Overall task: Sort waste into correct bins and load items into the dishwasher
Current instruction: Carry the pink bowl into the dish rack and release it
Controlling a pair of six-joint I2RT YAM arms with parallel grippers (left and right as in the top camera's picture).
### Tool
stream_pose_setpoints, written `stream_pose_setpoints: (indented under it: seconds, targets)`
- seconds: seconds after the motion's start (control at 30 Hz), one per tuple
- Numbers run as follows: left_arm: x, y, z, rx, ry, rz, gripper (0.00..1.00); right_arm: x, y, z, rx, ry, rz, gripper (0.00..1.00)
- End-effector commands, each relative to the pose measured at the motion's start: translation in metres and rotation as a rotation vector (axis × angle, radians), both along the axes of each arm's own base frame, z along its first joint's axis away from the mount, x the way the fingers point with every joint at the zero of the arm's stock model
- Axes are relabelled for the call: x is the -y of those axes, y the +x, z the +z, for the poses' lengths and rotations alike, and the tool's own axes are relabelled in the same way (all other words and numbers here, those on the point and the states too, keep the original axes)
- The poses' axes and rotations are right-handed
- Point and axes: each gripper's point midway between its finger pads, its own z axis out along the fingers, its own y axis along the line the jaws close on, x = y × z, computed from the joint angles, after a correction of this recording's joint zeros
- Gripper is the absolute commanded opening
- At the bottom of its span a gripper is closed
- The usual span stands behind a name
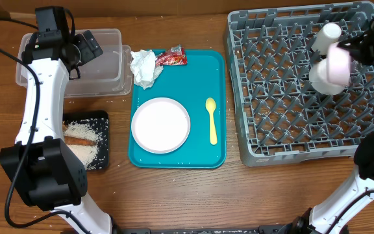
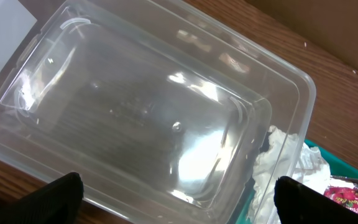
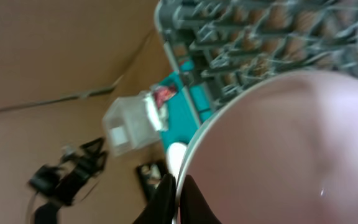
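Two arms at table. L gripper (image 1: 88, 45) hangs over clear tub (image 1: 70, 81) at far-left rear, jaws spread wide, nothing btwn them. L wrist view looks down into tub, one dark fingertip (image 2: 61, 198) in each bottom corner of frame. In front of tub sits black tray (image 1: 102, 117), holding white rice grains (image 1: 86, 155) w/ brown sticks (image 1: 80, 138) lying across them. A few stray grains on table (image 1: 174, 195) btwn tub & tray. Centre: teal tray (image 1: 203, 81). Crumpled napkin (image 1: 145, 67) at its rear-left corner, overhanging the edge, just beside tub. Red wrapper (image 1: 172, 58) immediately right of napkin, on rear rim. White plate (image 1: 160, 125) lies flat, front-left of teal tray. Yellow spoon (image 1: 211, 120) to plate's right, apart from it, bowl end toward rear. Right: grey dish rack (image 1: 271, 130), largest item. R gripper (image 3: 178, 186) pinched tight on rim of pink bowl (image 1: 333, 68), bowl held tilted over rack's rear-right area; blurred in both views. Small white cup (image 1: 328, 34) just behind bowl, resting on pegs.
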Motion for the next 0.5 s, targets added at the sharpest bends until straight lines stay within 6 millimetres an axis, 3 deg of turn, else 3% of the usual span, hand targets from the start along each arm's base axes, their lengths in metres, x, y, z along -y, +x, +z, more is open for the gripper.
stream_pose_setpoints:
  seconds: [0.0, 0.17, 0.47]
  targets:
    - [0.0, 0.003, 0.007, 0.021, -0.001, 0.005, 1.0, -0.019, -0.004, -0.005, 0.072, 0.163, 0.082, 0.04]
    - [0.0, 0.003, 0.007, 0.021, -0.001, 0.005, 1.0, -0.005, -0.022, -0.047, -0.001, 0.321, 0.025, 0.04]
    - [0.0, 0.003, 0.007, 0.021, -0.001, 0.005, 1.0, 0.045, -0.048, -0.08, -0.008, 0.408, -0.13, 0.04]
